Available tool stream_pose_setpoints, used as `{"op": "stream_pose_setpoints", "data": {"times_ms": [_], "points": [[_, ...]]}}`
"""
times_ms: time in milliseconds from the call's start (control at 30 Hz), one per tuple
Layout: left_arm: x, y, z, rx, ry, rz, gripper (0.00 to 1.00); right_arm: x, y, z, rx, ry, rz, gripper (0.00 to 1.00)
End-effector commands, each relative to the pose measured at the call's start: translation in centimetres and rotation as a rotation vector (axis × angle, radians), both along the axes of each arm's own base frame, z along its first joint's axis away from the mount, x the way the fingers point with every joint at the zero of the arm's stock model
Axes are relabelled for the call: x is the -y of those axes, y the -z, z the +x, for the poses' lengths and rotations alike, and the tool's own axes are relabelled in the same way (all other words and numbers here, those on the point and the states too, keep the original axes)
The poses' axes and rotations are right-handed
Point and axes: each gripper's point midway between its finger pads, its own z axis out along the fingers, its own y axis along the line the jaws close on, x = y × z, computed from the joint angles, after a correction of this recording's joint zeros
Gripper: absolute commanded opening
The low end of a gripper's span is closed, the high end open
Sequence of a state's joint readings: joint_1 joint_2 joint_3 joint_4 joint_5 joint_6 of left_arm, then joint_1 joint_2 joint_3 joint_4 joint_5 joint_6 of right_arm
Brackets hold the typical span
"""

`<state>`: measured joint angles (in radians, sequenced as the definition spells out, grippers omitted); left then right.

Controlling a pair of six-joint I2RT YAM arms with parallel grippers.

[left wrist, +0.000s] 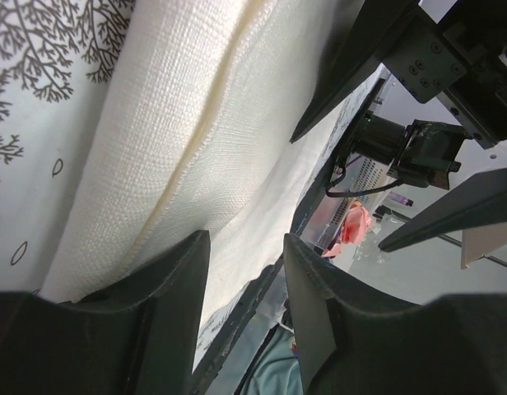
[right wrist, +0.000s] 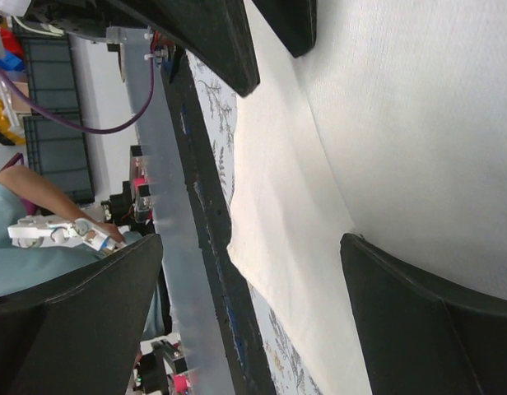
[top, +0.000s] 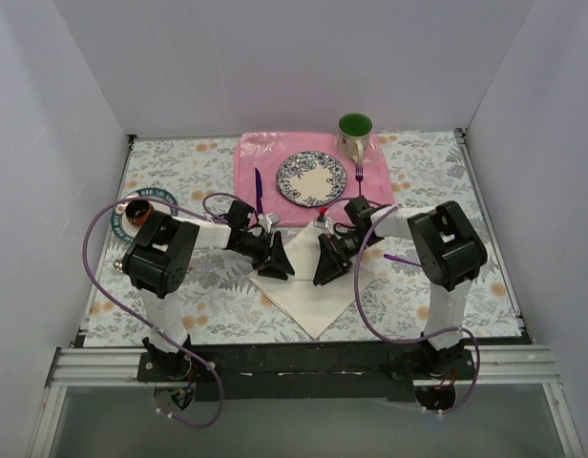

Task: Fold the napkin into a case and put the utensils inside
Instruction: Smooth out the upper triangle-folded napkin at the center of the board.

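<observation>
The napkin lies on the counter at the near middle, one corner toward the near edge. The left tool is over its left part and the right tool over its right part. Just behind it lies the placemat, bearing the plate in the middle, the knife left of the plate, the fork right of it, and the mug behind the fork. A cup on a saucer sits well to the left, near the counter's left edge.

Napkin cream-white, plain. Placemat pink. Plate white, blue floral rim. Mug green inside. Fork apparently purple.
</observation>
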<state>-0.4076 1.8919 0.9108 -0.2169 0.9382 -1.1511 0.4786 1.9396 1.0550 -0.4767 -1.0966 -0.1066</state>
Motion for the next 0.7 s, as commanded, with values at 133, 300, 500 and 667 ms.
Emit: {"op": "stream_pose_setpoints", "data": {"times_ms": [133,300,500,667], "points": [[-2.2,3.5,-0.3,0.008,-0.04,0.169,0.42,3.5,1.3,-1.8,-0.088,0.004,-0.036,0.99],[-2.3,3.6,-0.3,0.008,-0.04,0.169,0.42,5.0,1.1,-1.5,-0.106,0.045,-0.045,0.99],[-2.4,3.7,-0.3,0.007,-0.04,0.173,0.42,6.6,1.6,-1.2,-0.167,0.106,-0.045,0.99],[-2.4,3.6,-0.3,0.009,-0.042,0.173,0.41,6.8,1.4,-0.9,-0.192,0.129,-0.029,0.99]]}}
